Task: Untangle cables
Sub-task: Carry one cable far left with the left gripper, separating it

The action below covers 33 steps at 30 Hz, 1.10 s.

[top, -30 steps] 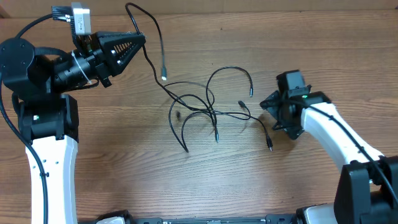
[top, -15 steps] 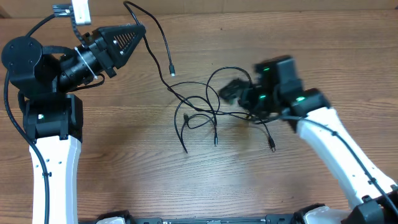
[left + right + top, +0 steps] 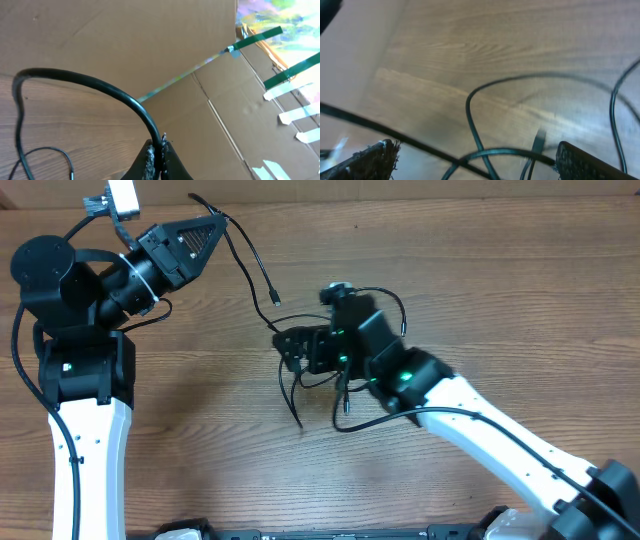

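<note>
Above the cables' knot (image 3: 482,150) the right gripper (image 3: 288,352) hangs spread wide — it should close on one loop only; up-left of the knot, the left gripper (image 3: 216,224) pinches one cord (image 3: 90,81).

No text, brand, number or sign can be read in any view; nothing legible is seen on the taped cardboard (image 3: 150,40) or the table (image 3: 480,260).

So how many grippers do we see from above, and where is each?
2. The left gripper is at the upper left, shut on a cable; the right gripper hangs open over the tangle at the centre.
</note>
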### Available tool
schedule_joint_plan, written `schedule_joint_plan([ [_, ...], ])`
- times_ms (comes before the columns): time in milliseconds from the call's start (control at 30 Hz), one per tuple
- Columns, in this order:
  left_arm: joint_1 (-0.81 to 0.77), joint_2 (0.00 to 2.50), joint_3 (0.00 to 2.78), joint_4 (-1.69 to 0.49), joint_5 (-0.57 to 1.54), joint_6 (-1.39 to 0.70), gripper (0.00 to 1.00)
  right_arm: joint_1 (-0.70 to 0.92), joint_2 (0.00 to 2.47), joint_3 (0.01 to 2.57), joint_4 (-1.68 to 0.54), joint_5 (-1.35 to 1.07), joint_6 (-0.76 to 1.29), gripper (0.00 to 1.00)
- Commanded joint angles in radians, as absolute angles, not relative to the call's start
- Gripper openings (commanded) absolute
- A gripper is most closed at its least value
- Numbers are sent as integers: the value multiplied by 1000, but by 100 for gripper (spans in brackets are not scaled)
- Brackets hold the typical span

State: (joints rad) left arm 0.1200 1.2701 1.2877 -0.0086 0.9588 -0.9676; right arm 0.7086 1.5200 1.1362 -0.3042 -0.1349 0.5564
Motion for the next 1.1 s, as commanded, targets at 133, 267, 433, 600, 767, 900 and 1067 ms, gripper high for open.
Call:
schedule_joint_plan([
  [133,98,1266,1307,6,912,-1116,4,763,1673,1131,-144,206,285,73],
  [267,136,1264,1316,5,913,-1116,4,731,1732,1131,-209,433,358,67],
  [433,243,1264,1327,5,917,-1105,4,639,1782,1130,-364,489,472,66],
  [600,398,1264,1327,-4,913,-1031,4,517,1819,1115,-456,456,528,68],
  [767,495,1270,1327,-45,837,-880,4,409,1819,1115,-475,429,527,73],
  [900,539,1283,1327,-149,676,-735,4,324,1819,1115,-478,412,528,74],
  [1067,540,1345,1327,-209,522,-598,4,234,1819,1115,-478,328,527,74],
])
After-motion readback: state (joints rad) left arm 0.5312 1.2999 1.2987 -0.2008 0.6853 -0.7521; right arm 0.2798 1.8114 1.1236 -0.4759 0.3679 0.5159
